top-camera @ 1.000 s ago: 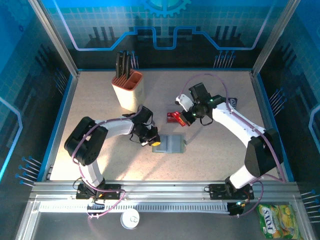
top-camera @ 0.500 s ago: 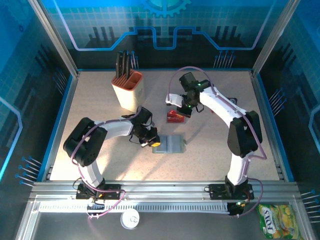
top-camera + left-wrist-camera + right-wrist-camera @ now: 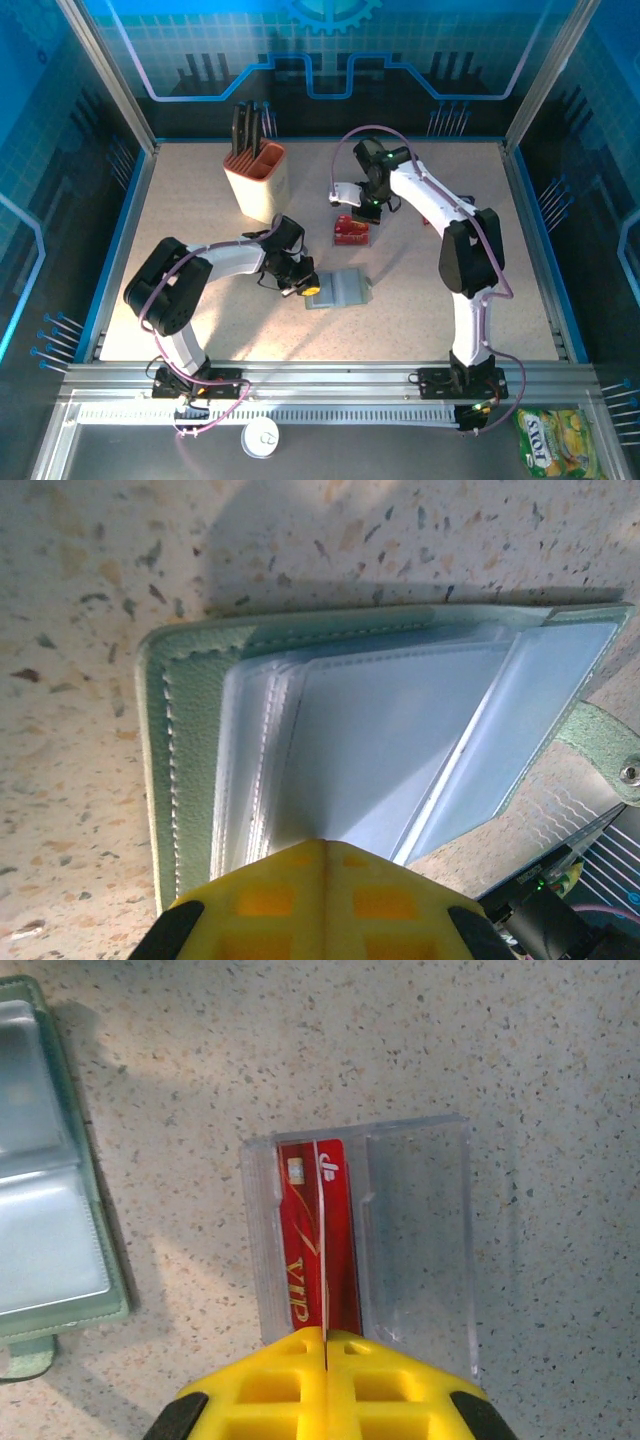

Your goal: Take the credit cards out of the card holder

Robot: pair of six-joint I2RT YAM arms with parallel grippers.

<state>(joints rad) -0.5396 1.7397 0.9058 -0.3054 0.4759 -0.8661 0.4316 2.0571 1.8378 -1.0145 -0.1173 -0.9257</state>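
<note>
red card out, pinched in the closed right gripper over a clear tray; closed left gripper presses on the open card holder, sleeves seemingly empty.

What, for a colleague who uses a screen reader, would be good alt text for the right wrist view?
The shut yellow right end effector points at a red card marked VIP, which sits in a clear plastic tray on a speckled table. The open card holder, green-edged with clear sleeves, lies at the left edge.
</note>
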